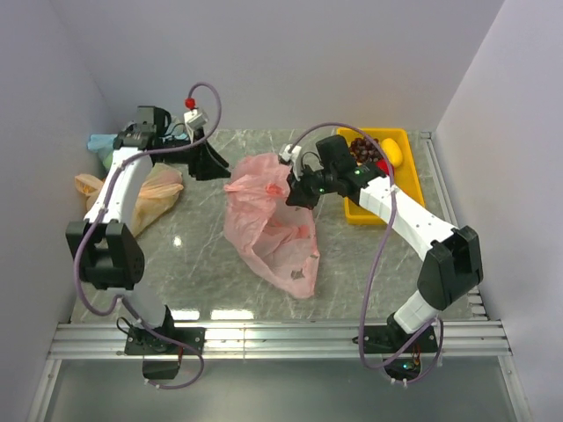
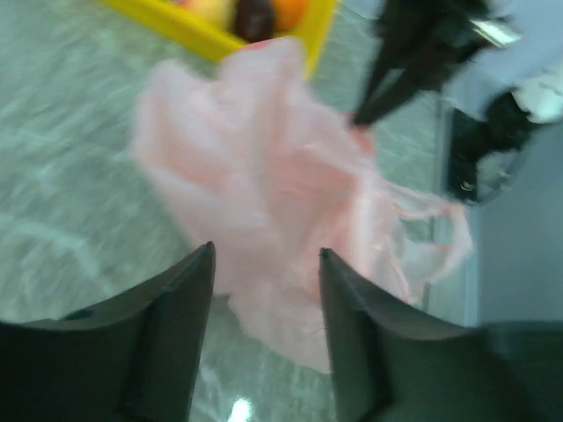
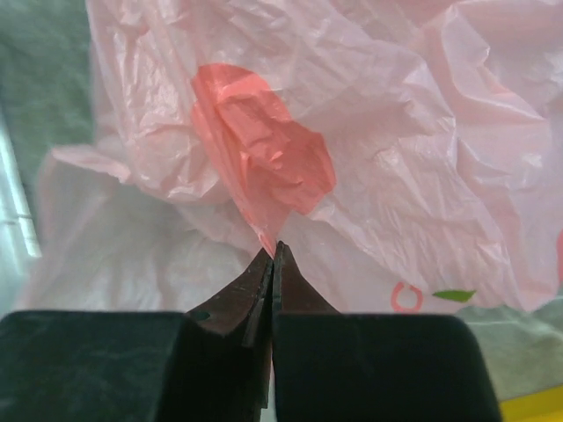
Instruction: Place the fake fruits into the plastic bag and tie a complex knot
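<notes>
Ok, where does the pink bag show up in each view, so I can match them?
Top external: pink bag at the picture's centre.
Left wrist: pink bag mid-frame, blurred.
Right wrist: pink bag fills most of the frame.
Shared landmark: yellow tray, right of the bag from above, top edge in left wrist, bottom-right corner in right wrist.

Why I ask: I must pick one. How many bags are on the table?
3: a pink bag mid-table, a peach bag at the left, partly behind the left arm, a blue-green bag in the far left corner. Others may be hidden.
</notes>
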